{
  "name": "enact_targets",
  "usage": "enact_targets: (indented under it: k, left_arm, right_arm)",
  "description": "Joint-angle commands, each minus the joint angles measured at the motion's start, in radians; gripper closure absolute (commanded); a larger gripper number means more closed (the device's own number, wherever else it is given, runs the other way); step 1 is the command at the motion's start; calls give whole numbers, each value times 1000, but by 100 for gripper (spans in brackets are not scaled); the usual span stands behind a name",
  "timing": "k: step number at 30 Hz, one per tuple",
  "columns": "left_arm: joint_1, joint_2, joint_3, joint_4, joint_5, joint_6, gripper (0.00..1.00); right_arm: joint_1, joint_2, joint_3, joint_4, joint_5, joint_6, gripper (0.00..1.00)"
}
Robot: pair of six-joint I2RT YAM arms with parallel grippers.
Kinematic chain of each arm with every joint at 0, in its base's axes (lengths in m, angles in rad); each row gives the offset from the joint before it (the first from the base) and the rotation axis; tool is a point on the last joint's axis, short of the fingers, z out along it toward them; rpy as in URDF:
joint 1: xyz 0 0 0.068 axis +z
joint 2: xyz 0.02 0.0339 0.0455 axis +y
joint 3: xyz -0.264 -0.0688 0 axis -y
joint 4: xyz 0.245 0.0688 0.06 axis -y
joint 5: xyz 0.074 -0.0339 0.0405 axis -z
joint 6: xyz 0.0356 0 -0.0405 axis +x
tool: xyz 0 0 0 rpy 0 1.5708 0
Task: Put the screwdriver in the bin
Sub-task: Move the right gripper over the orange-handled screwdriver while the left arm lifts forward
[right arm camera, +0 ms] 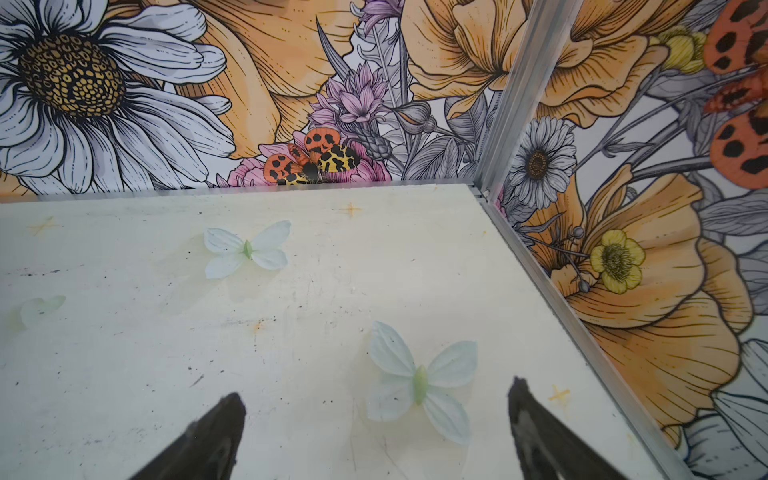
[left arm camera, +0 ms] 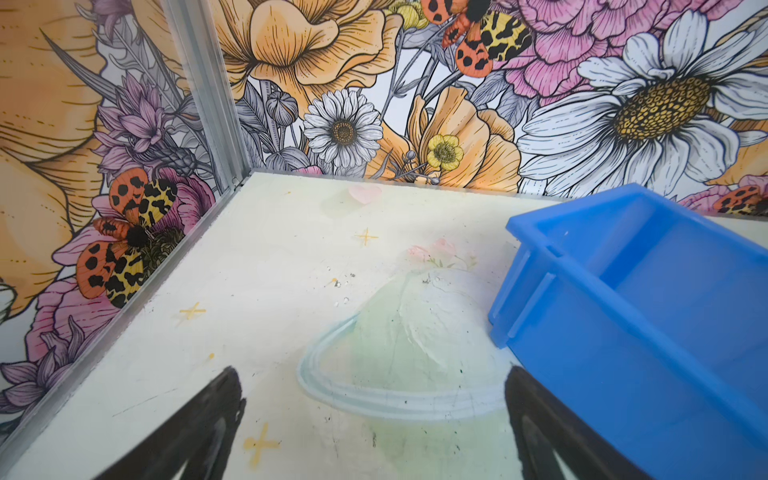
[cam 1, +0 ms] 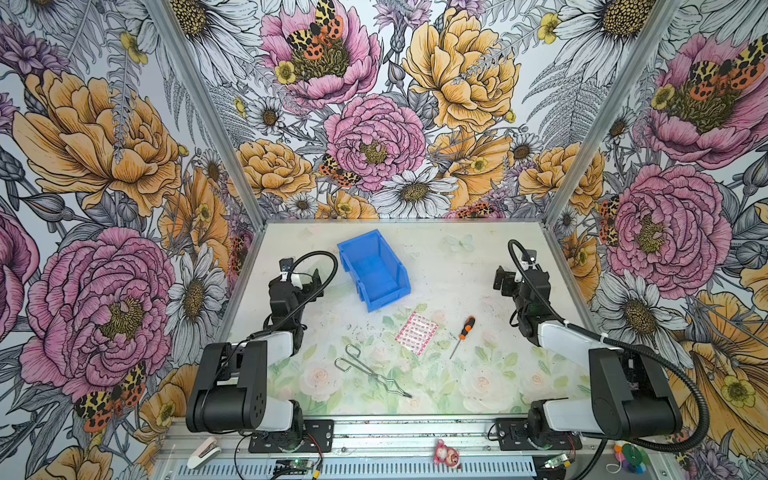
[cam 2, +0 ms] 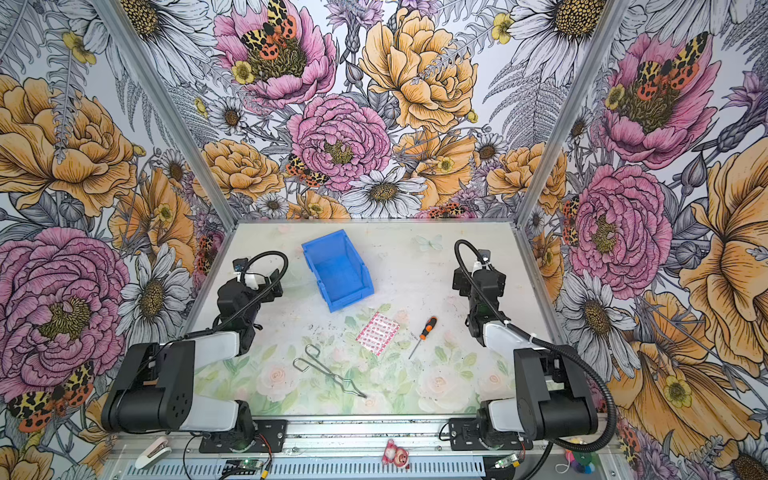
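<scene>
Now, grasp the screwdriver (cam 1: 464, 329).
Your right tool (right arm camera: 376, 390), wide and empty like the left tool (left arm camera: 372, 372), should straddle its handle, then lift toward the bin (cam 1: 349, 266).

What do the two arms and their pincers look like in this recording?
Both the left arm and right arm have boxy black joint housings and glossy white link covers. A black ribbed cable hose loops along each. The left pincer and right pincer have black fingers tapering to points.
</scene>
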Motion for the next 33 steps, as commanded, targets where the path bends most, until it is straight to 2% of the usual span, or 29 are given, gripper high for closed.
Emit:
enact_targets:
  k: [1, 4, 6, 9, 11, 21, 26, 29, 33]
  left_arm:
    - [6, -69, 64, -217, -9, -25, 1]
    - [-22, -131, 133, -402, -128, -116, 1]
    - [-48, -152, 200, -540, -181, -168, 1]
    - [-81, -177, 250, -652, -166, -209, 1]
    - [-92, -198, 255, -683, -121, -234, 1]
    - [-202, -307, 227, -819, 66, -207, 1]
    - [-308, -375, 187, -857, 55, -207, 1]
    - [-356, -404, 198, -927, 33, -248, 1]
    - [-432, -437, 201, -995, -20, -269, 1]
  right_arm:
    - [15, -64, 80, -275, 123, 142, 0]
    - [17, -72, 176, -526, 144, 278, 1]
    - [17, -57, 236, -672, 93, 337, 1]
    - [34, -35, 297, -809, -20, 385, 1]
    - [67, -38, 305, -861, -50, 415, 1]
    - [236, -63, 282, -985, -67, 528, 1]
    - [315, -59, 259, -983, -81, 563, 1]
    - [355, -14, 262, -982, -125, 569, 1]
    - [417, 33, 260, -978, -106, 553, 1]
